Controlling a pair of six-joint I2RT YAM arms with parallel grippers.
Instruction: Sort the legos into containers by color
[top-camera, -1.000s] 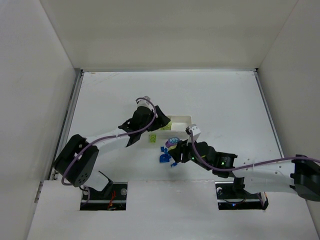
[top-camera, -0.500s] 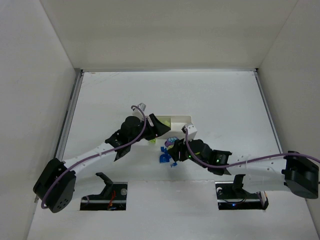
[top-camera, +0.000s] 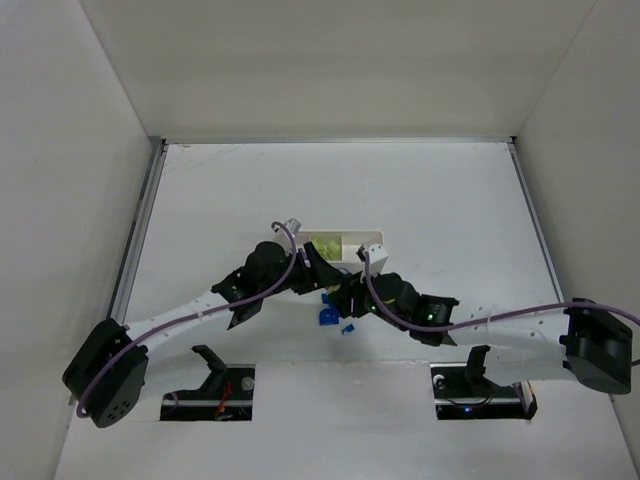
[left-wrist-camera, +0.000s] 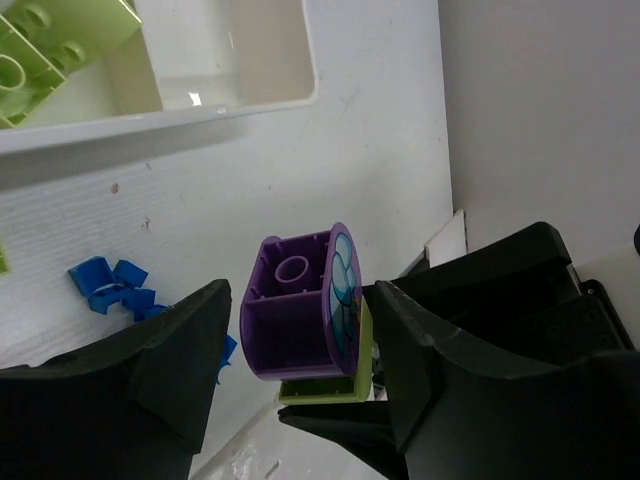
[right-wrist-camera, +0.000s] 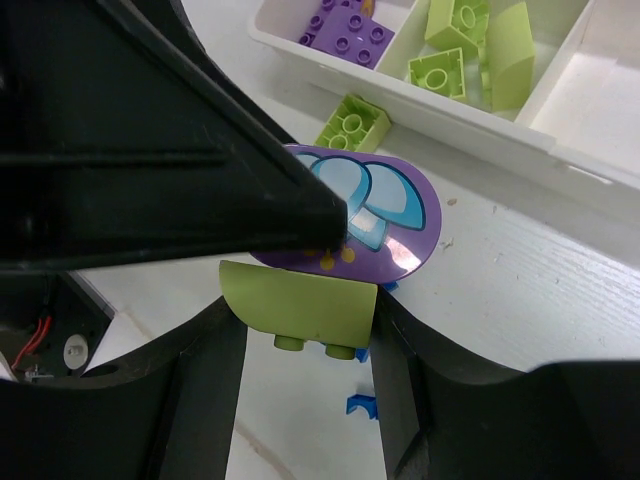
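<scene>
My right gripper (right-wrist-camera: 300, 345) is shut on a lime brick (right-wrist-camera: 300, 305) that is stuck under a purple brick with a printed round face (right-wrist-camera: 370, 215). My left gripper (left-wrist-camera: 300, 335) is open, with its jaws on either side of that purple brick (left-wrist-camera: 290, 320); there is a thin gap on the left side. In the top view the left gripper (top-camera: 318, 268) and the right gripper (top-camera: 345, 292) meet just in front of the white tray (top-camera: 372, 238). The tray holds purple bricks (right-wrist-camera: 345, 30) and lime bricks (right-wrist-camera: 450, 40) in two separate compartments. The end compartment (right-wrist-camera: 600, 100) has nothing in it.
A loose lime brick (right-wrist-camera: 352, 122) lies against the tray's near wall. Several blue bricks (top-camera: 328, 316) lie on the table below the grippers and also show in the left wrist view (left-wrist-camera: 105, 285). White walls enclose the table.
My left gripper left the tray and moved nearer. It now straddles the purple brick that the right gripper holds up. The right gripper shifted slightly left.
</scene>
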